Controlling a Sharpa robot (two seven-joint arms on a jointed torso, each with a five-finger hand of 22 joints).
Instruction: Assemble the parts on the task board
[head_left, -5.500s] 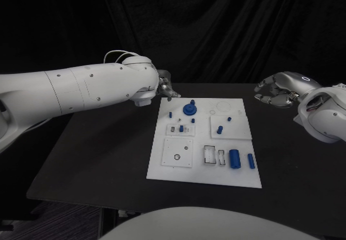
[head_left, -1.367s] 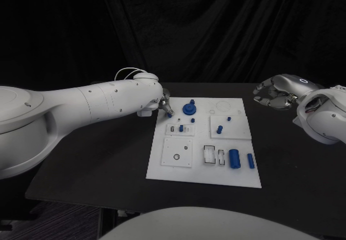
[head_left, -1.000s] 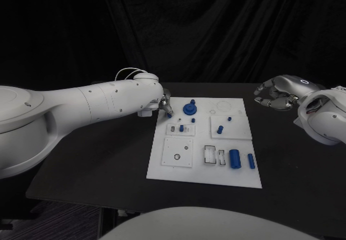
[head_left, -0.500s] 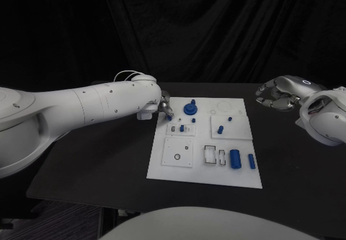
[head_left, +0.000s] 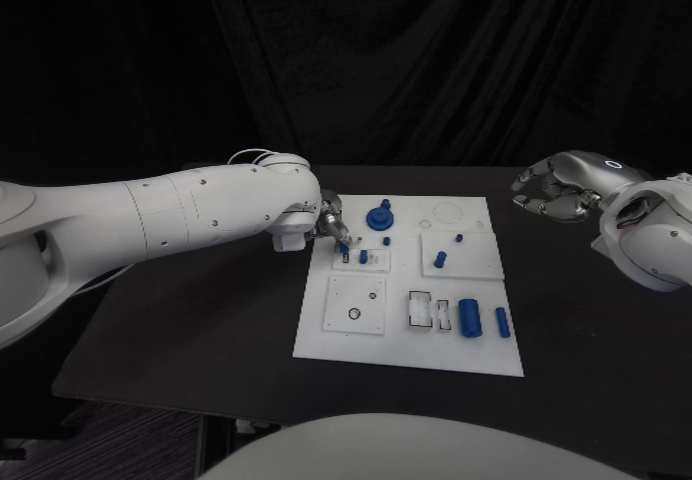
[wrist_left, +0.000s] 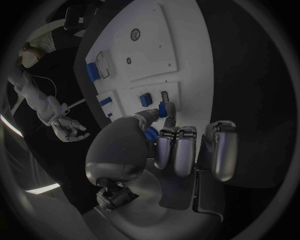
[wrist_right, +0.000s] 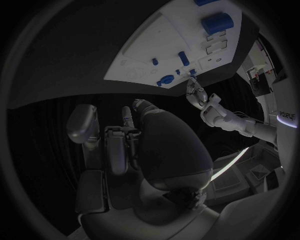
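Left hand (head_left: 330, 226) over task board (head_left: 411, 340) far-left edge, pinching small blue peg (wrist_left: 167, 108) above the small socket block (head_left: 362, 259). Right hand (head_left: 552, 190) clear of board's far-right corner, fingers curled on nothing. Recommended: keep peg upright, align before pressing down.

Left hand (wrist_left: 164, 150) over the far-left part of the white task board (wrist_left: 181, 40); thumb and a fingertip pinch a small blue peg (wrist_left: 167, 108) just above the board, other fingers (wrist_left: 220, 150) curled alongside. Blue block (wrist_left: 145, 100) beside the peg; larger blue part (wrist_left: 92, 71) farther along; round hole (wrist_left: 135, 34) beyond
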